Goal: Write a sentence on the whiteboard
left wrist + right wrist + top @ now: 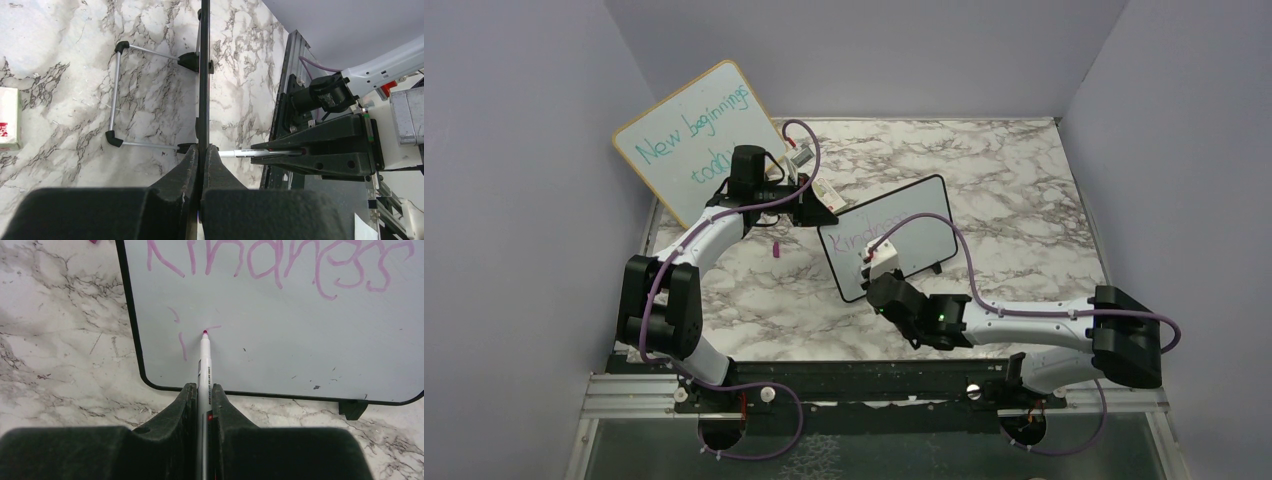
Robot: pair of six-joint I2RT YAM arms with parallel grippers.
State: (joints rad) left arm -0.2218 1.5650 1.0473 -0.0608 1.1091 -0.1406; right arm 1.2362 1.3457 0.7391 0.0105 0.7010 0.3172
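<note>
While the left jaws clamp the edge of the whiteboard (919, 235) standing on the tabletop (1024, 200), the right jaws grip a marker (204, 365), its tip touching the board under the sentence (280, 265).

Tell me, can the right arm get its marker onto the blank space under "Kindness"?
Probably yes: the right tool grips the marker, whose tip rests against the whiteboard just below "Kindness", with nothing between. The left tool clamps the board's edge, steadying it.
</note>
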